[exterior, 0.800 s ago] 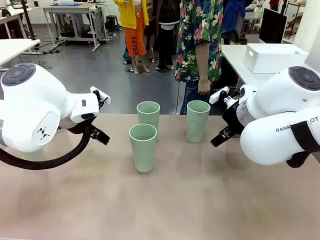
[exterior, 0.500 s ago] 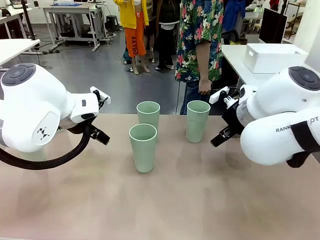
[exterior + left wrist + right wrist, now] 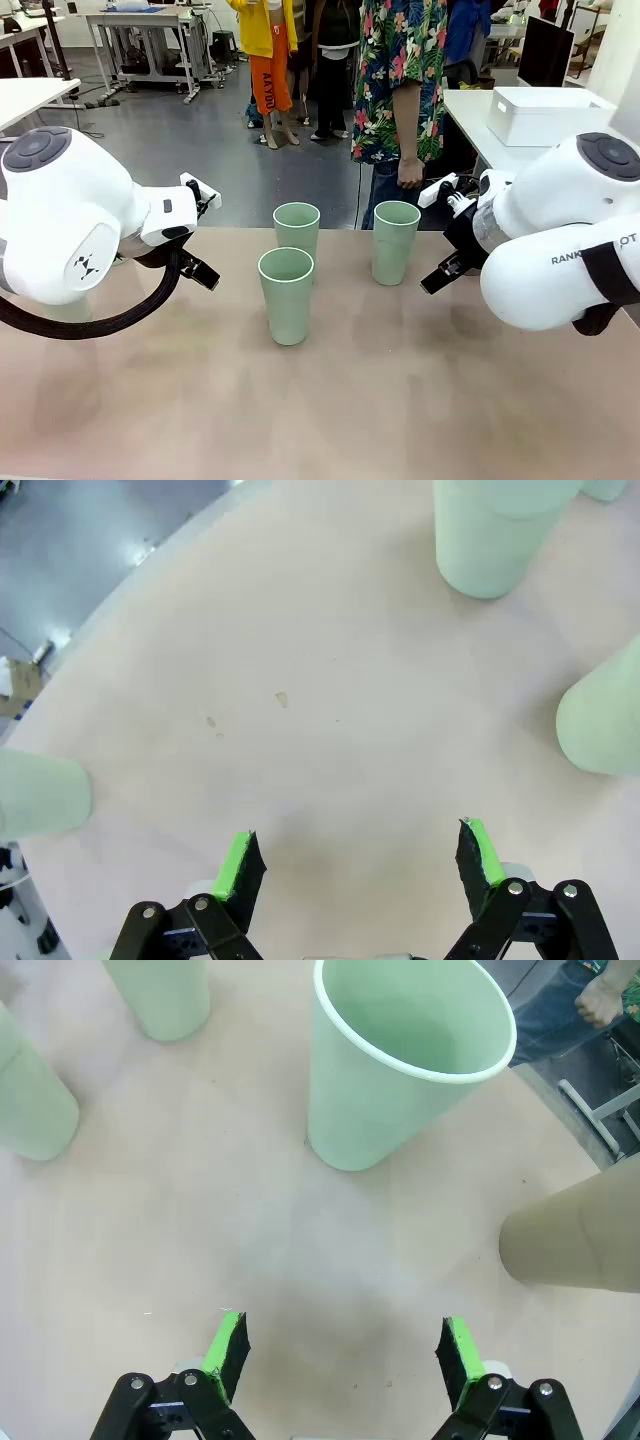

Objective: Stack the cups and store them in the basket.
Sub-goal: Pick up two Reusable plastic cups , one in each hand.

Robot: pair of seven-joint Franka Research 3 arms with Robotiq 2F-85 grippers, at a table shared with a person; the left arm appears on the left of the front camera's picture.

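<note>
Three pale mint green cups stand upright mid-table: one nearest me (image 3: 286,295), one behind it (image 3: 297,228), one to the right (image 3: 396,241). In the right wrist view, my right gripper (image 3: 343,1352) is open over bare table, short of a mint cup (image 3: 400,1060), with a tan-brown cup (image 3: 575,1235) off to the side. In the left wrist view, my left gripper (image 3: 359,860) is open above the tabletop, with mint cups ahead (image 3: 500,540), at one side (image 3: 605,720) and at the other (image 3: 40,792). A white basket (image 3: 545,113) sits on a neighbouring table, back right.
A person in a floral shirt (image 3: 400,80) stands at the far edge, one hand (image 3: 408,172) hanging down. My two white arms (image 3: 70,230) (image 3: 560,250) flank the cups. The beige table (image 3: 330,420) has open room in front of the cups.
</note>
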